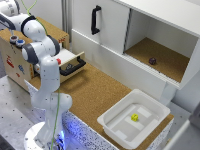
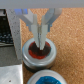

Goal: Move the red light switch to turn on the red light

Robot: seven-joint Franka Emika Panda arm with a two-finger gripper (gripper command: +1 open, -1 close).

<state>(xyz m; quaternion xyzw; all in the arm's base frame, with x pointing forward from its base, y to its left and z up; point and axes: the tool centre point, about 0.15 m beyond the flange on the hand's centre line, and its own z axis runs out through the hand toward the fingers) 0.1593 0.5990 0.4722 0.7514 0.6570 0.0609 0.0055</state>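
Red light (image 2: pixel 39 51): round cap in a metal ring, atop the wooden box at the exterior view's 10 o'clock; blue cap (image 2: pixel 50 79) adjacent. Likely rigid, fixed, smooth; best pressed from above. Gripper (image 2: pixel 40 36): fingertips nearly together directly over it; contact unclear.

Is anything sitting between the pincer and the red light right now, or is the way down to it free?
Nothing visible stands in the way. In the wrist view the pincer hangs directly over the red light, fingertips over its centre. The blue cap sits beside it, off that line.
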